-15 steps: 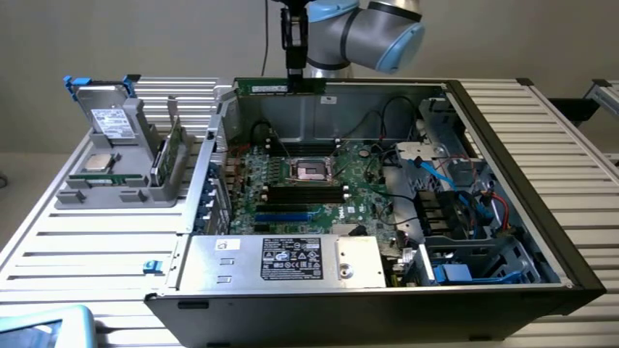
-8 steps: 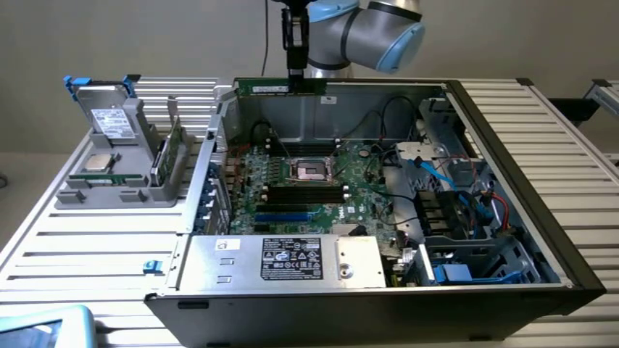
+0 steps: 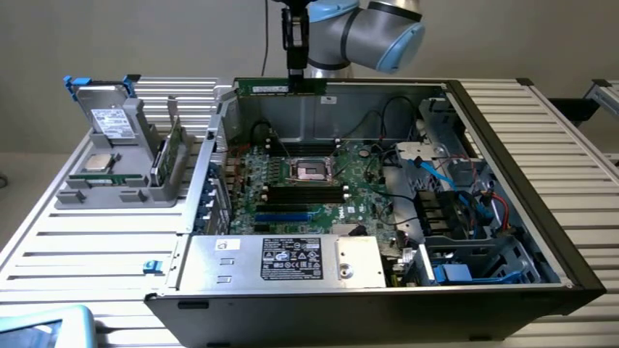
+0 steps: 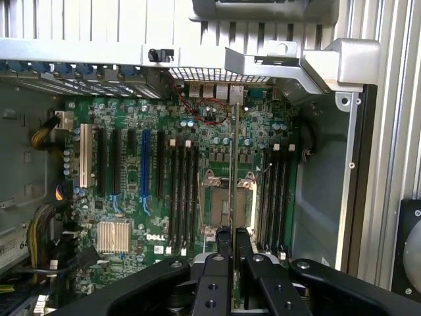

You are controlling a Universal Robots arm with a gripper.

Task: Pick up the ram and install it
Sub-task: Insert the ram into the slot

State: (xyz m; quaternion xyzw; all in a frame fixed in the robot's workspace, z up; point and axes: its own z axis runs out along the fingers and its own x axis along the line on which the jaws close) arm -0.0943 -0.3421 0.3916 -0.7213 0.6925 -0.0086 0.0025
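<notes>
Grey-blue arm (image 3: pixel 382 29) points straight down above open black computer case (image 3: pixel 338 315). Pincer (image 3: pixel 298 78) (image 4: pixel 234 240) pinches long thin green ram stick (image 3: pixel 263 87) (image 4: pixel 235 164), which juts toward 9 o'clock in exterior view.

A ribbed metal table (image 3: pixel 87 246) bears an open computer case (image 3: pixel 387 319) and, beside it, a grey parts holder (image 3: pixel 97 197).

Plain grey wall (image 3: pixel 145 36) behind a ribbed metal table (image 3: pixel 87 254)
</notes>
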